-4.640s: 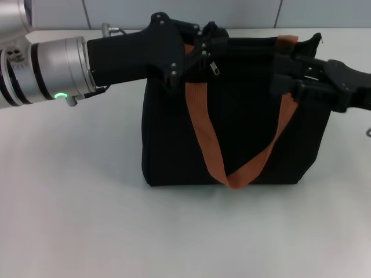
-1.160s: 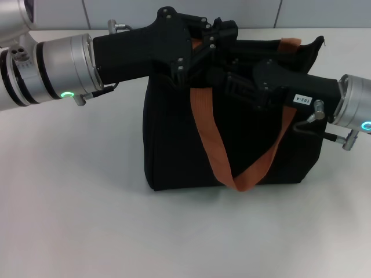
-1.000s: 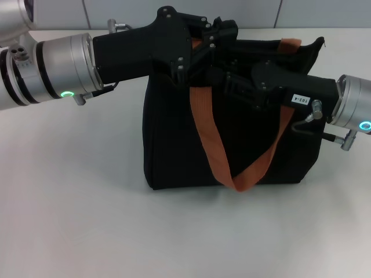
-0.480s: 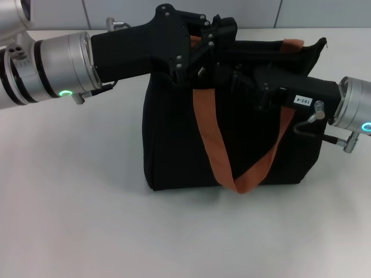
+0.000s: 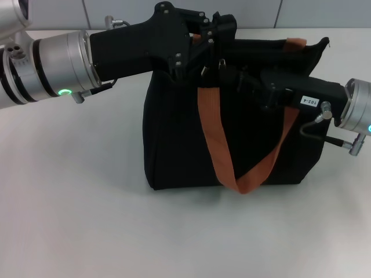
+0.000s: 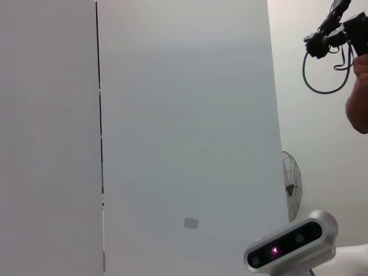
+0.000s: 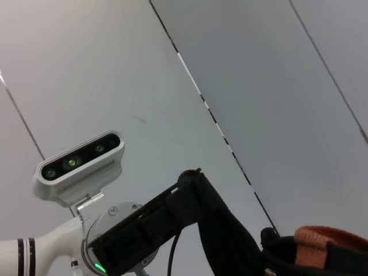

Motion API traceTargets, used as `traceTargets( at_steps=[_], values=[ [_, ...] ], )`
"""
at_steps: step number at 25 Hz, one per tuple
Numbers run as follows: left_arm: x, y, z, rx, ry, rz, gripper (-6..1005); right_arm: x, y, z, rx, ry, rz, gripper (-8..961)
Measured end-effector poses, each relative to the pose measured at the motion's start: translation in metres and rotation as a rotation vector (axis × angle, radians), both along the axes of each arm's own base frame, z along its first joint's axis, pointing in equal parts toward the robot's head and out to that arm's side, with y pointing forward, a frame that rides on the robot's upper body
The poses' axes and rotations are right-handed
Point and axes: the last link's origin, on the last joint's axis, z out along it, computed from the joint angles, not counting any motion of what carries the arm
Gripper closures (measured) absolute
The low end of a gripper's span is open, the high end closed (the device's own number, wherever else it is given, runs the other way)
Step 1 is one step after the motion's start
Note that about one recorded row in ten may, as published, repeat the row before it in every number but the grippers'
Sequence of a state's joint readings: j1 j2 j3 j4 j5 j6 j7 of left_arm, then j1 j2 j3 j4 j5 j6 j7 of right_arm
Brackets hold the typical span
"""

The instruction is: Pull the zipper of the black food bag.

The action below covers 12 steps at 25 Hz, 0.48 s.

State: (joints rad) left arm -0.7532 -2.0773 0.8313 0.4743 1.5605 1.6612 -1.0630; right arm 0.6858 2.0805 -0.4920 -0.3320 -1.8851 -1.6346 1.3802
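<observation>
Black food bag [image 5: 174, 139] upright on tabletop [image 5: 75, 208]. Left tool [image 5: 213, 36] grips bag's top edge. Right tool [image 5: 227, 70] at zipper [image 5: 221, 62]; its grip unclear. Step: zipper pull in hand. Next: draw toward right arm.

Head view: looks forward and down, close on the black food bag [image 5: 232, 133] standing on the white desk [image 5: 87, 220]. Both wrist views tilt upward at wall panels and the other arm's wrist camera [image 6: 290, 238]; right wrist view shares the bag's orange-brown strap [image 7: 330, 238].
</observation>
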Motion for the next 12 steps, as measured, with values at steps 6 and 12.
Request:
traceTargets(
  at_steps=[6, 12],
  values=[
    [-0.0007, -0.0003, 0.0002, 0.0, 0.0, 0.002, 950, 0.0031, -0.0016, 0.0057, 0.002, 0.005, -0.003, 954],
    [-0.0011, -0.0003, 0.0004, 0.002, -0.001, 0.003, 949, 0.0027, -0.0023, 0.006, -0.009, 0.005, -0.001, 954]
  ],
)
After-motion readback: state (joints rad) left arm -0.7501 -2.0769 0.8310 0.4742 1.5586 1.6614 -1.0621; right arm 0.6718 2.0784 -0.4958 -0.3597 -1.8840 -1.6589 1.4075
